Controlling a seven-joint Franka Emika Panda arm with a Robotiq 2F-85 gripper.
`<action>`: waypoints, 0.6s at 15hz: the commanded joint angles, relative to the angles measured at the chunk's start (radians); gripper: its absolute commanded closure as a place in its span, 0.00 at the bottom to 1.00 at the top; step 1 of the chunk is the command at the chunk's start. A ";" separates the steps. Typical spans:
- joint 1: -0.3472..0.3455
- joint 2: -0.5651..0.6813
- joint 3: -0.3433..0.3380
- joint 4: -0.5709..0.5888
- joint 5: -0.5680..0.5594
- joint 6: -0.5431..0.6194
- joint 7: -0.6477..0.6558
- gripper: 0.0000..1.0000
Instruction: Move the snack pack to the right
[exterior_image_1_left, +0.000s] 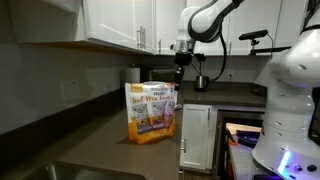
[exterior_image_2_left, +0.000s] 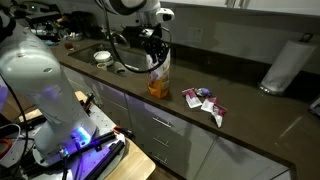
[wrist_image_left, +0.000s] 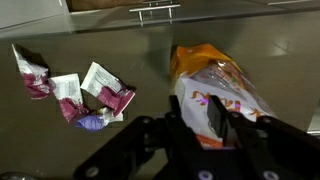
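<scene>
The snack pack is a large orange-and-white bag standing upright on the dark counter; it shows in both exterior views. In the wrist view it lies right under the fingers. My gripper is at the bag's top edge. In the wrist view its two black fingers stand close together with the bag's top between them, opening.
Small purple-and-white wrappers lie scattered on the counter beside the bag, also in the wrist view. A paper towel roll stands farther along. A sink is on the bag's other side. Wall cabinets hang above.
</scene>
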 joint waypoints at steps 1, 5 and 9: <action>0.002 -0.022 0.020 0.009 0.018 -0.048 0.055 0.34; -0.012 -0.034 0.040 0.025 -0.002 -0.092 0.103 0.08; -0.016 -0.054 0.039 0.063 0.006 -0.210 0.134 0.00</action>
